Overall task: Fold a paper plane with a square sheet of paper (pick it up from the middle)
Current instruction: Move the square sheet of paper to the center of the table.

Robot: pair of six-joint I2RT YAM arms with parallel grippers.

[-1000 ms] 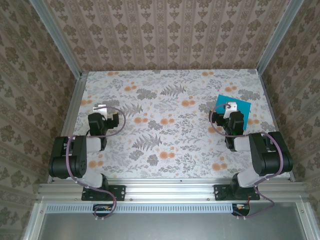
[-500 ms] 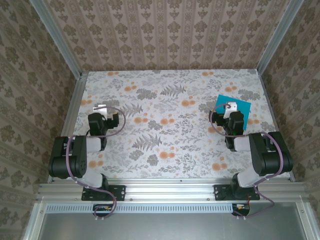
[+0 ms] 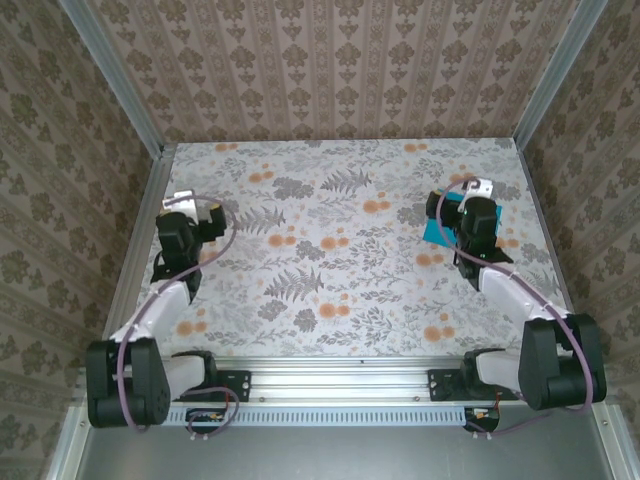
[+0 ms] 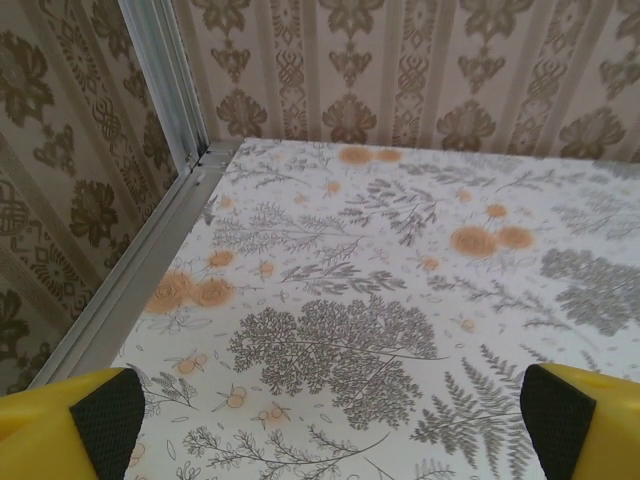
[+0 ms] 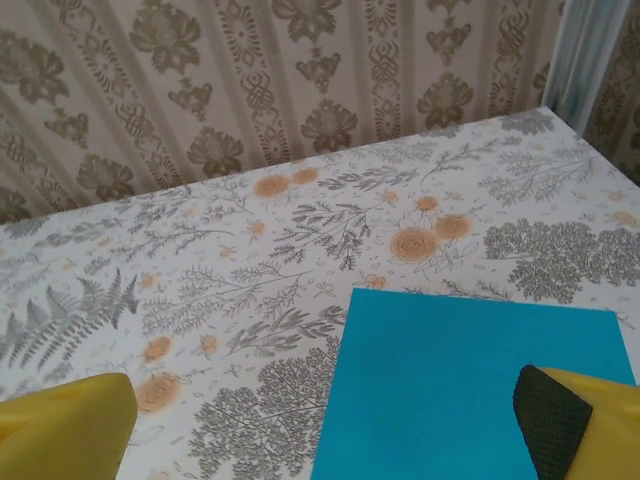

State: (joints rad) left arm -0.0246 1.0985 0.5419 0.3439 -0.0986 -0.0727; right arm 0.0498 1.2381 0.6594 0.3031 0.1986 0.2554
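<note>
Hanging the right gripper (image 5: 320, 430), fingers spread wide, over the flat teal square sheet of paper (image 5: 470, 380). Holding the left gripper (image 4: 320, 415) equally spread above the floral table (image 4: 340, 250), well apart.

Both arms stretched forward from their bases, elbows high. My left arm (image 3: 160, 300) runs up the left side, wrist pitched down, left gripper (image 3: 183, 207) at its far end, jaws spread wide, black pads (image 4: 108, 420) gripping nothing. My right arm (image 3: 510, 290) mirrors it on the right. The right gripper (image 3: 478, 195) likewise stands wide apart, yellow fingers (image 5: 590, 425) holding nothing.
</note>
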